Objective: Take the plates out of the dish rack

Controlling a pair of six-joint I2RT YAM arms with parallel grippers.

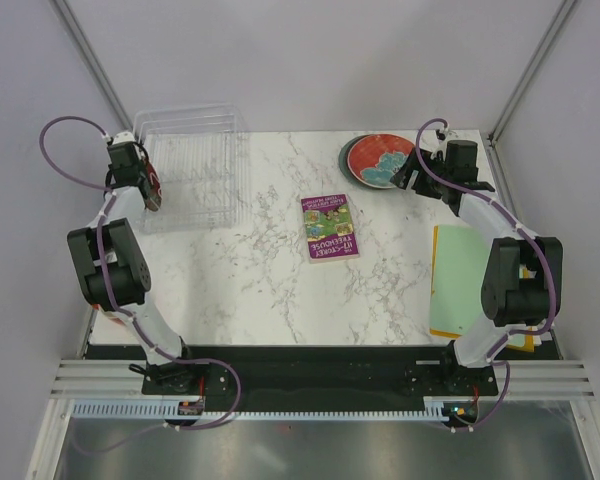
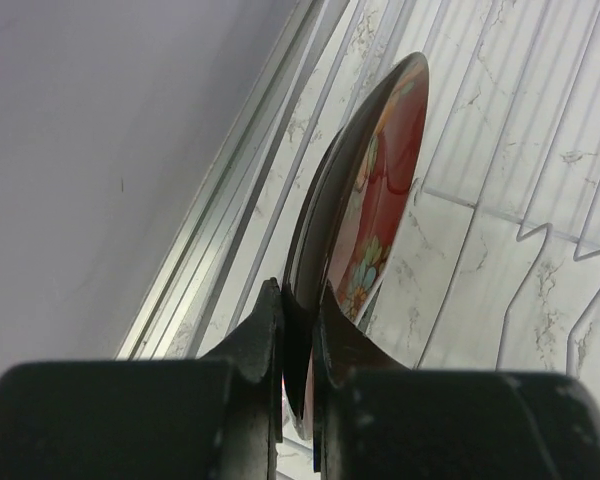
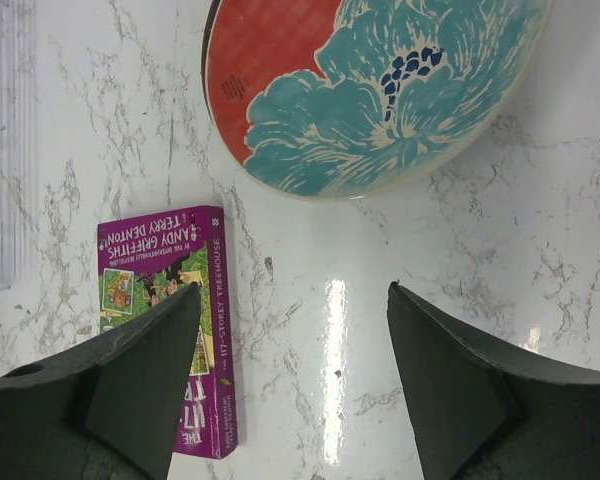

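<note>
The clear dish rack (image 1: 192,160) stands at the table's far left. My left gripper (image 1: 146,197) is at its left side, shut on the rim of a red floral plate (image 1: 154,184) held on edge. In the left wrist view the plate (image 2: 380,190) stands upright between the shut fingers (image 2: 335,330) over the rack's ribs (image 2: 540,130). A red plate with a teal flower (image 1: 378,160) lies on top of a darker plate at the far right. My right gripper (image 1: 408,176) is open and empty just beside it. In the right wrist view the gripper (image 3: 292,300) hangs over bare table below that plate (image 3: 370,90).
A purple book (image 1: 330,227) lies mid-table; it also shows by the left finger in the right wrist view (image 3: 170,330). A green folder (image 1: 463,280) lies at the right edge by the right arm. Frame posts rise at both far corners.
</note>
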